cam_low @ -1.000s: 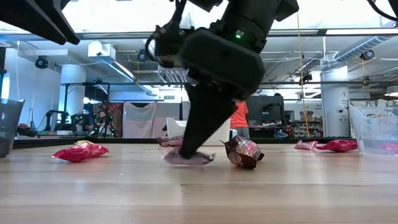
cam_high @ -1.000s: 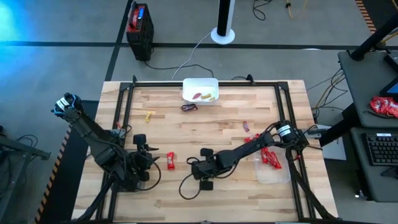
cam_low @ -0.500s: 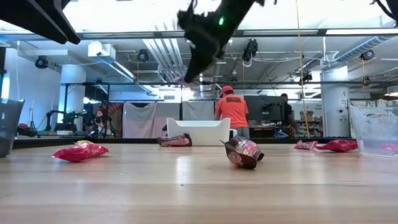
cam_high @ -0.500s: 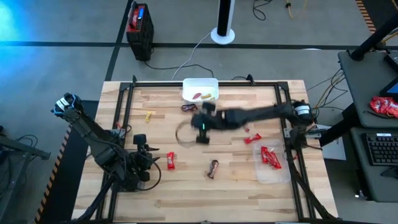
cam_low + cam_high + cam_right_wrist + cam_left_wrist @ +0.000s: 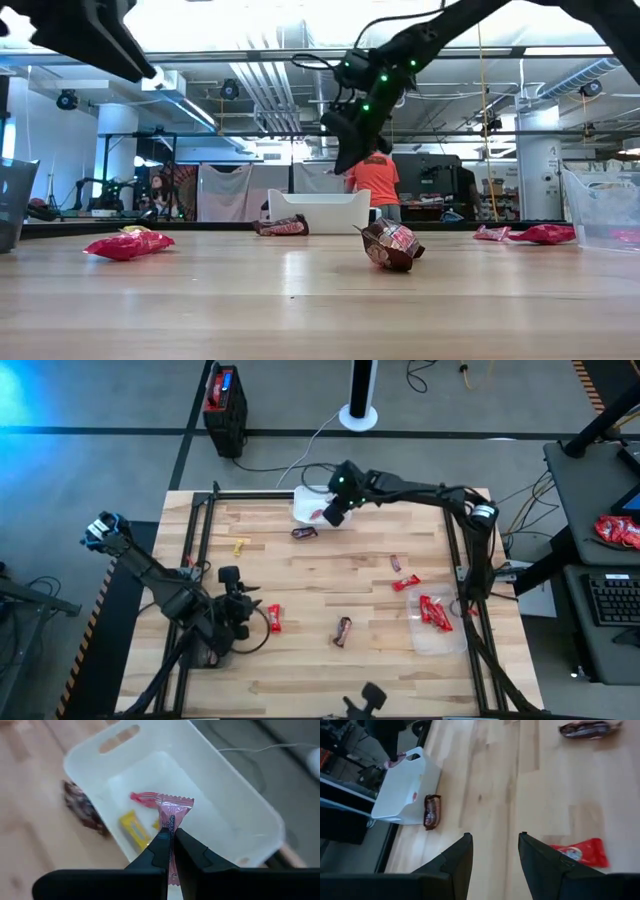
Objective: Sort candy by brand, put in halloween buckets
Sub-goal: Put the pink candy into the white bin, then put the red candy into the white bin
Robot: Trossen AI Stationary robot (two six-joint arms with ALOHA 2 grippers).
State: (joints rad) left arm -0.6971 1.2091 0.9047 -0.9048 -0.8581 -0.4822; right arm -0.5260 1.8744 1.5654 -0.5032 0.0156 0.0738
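**Right claw holds a pink candy over the white bin**

The right claw [image 5: 171, 851] hangs above the white bin [image 5: 303, 507] at the counter's [image 5: 330, 670] 12 o'clock edge, its fingers pinched on a pink-wrapped candy [image 5: 172, 815] held upright. Inside the white bin [image 5: 240, 827] lie a yellow candy [image 5: 134, 829] and a red-pink candy [image 5: 142, 797]. A dark maroon candy [image 5: 304, 533] sits on the counter just beside the bin's 6 o'clock wall.

The clear bin [image 5: 443, 642] stands near the counter's 3 o'clock edge with several red candies [image 5: 434, 612] in it. Two more red candies [image 5: 405, 583] lie just outside it toward 10 o'clock. A brown candy [image 5: 343, 630] rests near mid-counter toward 6 o'clock, and a yellow one [image 5: 239, 546] lies toward 9 o'clock.

The left claw [image 5: 243, 618] waits raised at 8 o'clock, fingers spread, with a red candy [image 5: 273, 618] on the counter just beside it
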